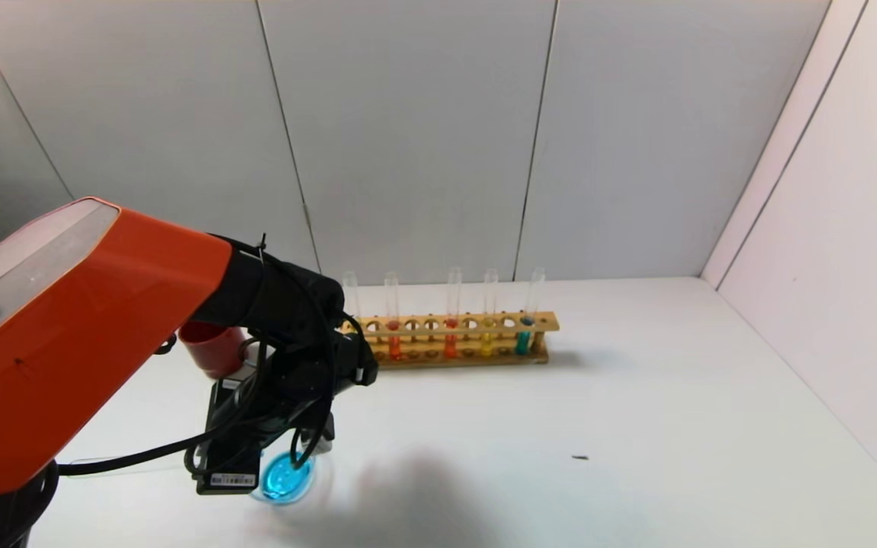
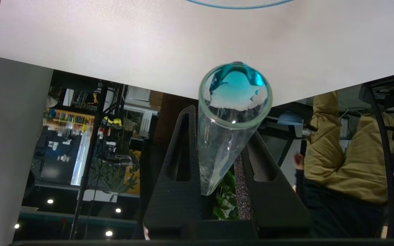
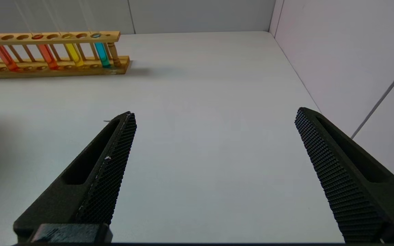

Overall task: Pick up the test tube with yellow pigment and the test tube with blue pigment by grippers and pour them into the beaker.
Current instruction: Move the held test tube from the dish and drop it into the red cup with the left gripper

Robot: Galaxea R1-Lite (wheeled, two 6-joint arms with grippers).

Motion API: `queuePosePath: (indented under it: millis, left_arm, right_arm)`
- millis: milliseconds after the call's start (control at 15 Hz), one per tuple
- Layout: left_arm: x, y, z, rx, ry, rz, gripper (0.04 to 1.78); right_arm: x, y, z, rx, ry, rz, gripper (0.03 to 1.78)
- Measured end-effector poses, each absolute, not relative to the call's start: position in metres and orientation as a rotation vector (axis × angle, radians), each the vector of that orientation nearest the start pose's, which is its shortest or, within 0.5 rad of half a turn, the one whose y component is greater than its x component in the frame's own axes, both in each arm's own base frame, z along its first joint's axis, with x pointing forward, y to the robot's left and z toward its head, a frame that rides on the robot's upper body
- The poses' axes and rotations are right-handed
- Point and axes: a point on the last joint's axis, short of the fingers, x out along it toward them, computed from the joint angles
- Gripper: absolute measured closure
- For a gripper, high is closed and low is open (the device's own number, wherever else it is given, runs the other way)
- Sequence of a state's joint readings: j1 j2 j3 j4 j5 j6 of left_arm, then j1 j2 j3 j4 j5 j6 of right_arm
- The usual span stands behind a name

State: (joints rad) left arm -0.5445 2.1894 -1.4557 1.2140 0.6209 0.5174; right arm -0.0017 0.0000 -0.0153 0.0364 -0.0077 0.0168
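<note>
The left hand (image 2: 217, 164) is clamped on the test tube with blue pigment (image 2: 229, 119), tipped over the beaker (image 1: 284, 478), which holds blue liquid near left on the surface (image 1: 636, 426). The right hand (image 3: 214, 136) hangs spread wide, holding nothing.

bright even light | soft shadow on table (image 1: 423, 495) | sharp focus

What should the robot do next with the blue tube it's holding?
Probably keep the tube tipped a moment longer. The left gripper is shut on the test tube with blue pigment, held over the beaker, which already holds blue liquid. A little blue clings at the tube's mouth, so the pour looks almost done. The right gripper is open, away from the rack.
</note>
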Motion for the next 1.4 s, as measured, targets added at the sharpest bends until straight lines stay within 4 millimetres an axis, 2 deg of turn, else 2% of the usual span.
queuePosePath:
  millis: [333,600,933,1267,1400]
  left_arm:
    - [0.279,-0.155,0.095,1.423,1.661,-0.37,1.5]
    - [0.271,-0.155,0.113,1.276,1.628,-0.403,1.5]
    - [0.256,-0.152,0.147,1.094,1.519,-0.346,1.5]
    - [0.232,-0.136,0.19,0.913,1.341,-0.298,1.5]
    - [0.226,-0.131,0.201,0.813,1.27,-0.262,1.5]
  right_arm:
    - [-0.024,0.0,0.076,0.017,0.021,-0.01,0.11]
    - [-0.024,0.0,0.076,0.017,0.021,-0.01,0.11]
    - [-0.024,0.0,0.076,0.017,0.021,-0.01,0.11]
    - [-0.024,0.0,0.076,0.016,0.021,-0.01,0.11]
    - [-0.024,0.0,0.076,0.017,0.021,-0.01,0.11]
